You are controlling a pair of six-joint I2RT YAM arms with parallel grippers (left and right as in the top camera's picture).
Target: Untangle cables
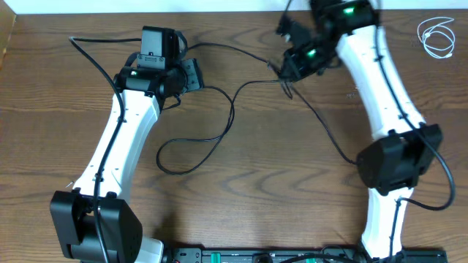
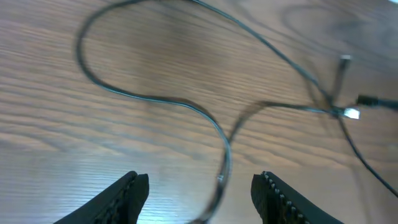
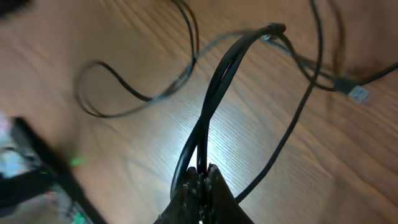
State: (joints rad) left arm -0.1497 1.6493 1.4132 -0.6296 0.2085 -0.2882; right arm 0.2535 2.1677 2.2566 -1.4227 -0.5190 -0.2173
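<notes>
A: Your right gripper [image 3: 202, 177] is clamped on a doubled strand of the black cable [image 3: 214, 93]. Your left gripper [image 2: 200, 182] stands open, with the cable lying on the table beyond its jaws.
B: Risk?
A: Pull hard and the loops may cinch tight. The white cable [image 1: 439, 36] lies coiled well apart.

- Left arm [image 1: 121, 142] — its base sits at the near-left edge. The white link slants up and away toward the far side, and the dark wrist turns to the right.
- Left gripper [image 2: 200, 190]: the jaws stand apart, and the two dark, serrated fingers [image 2: 132, 194] angle down well above the tabletop.
- Right arm [image 1: 384, 84] — it rises from the near-right edge through a dark elbow joint. The white forearm then leans up and left toward the far edge, with green lights [image 1: 311, 52] glowing at the wrist.
- Right gripper [image 3: 202, 179]: the fingers are pressed tight together, pinching a doubled strand of black cable [image 3: 214, 93].
</notes>
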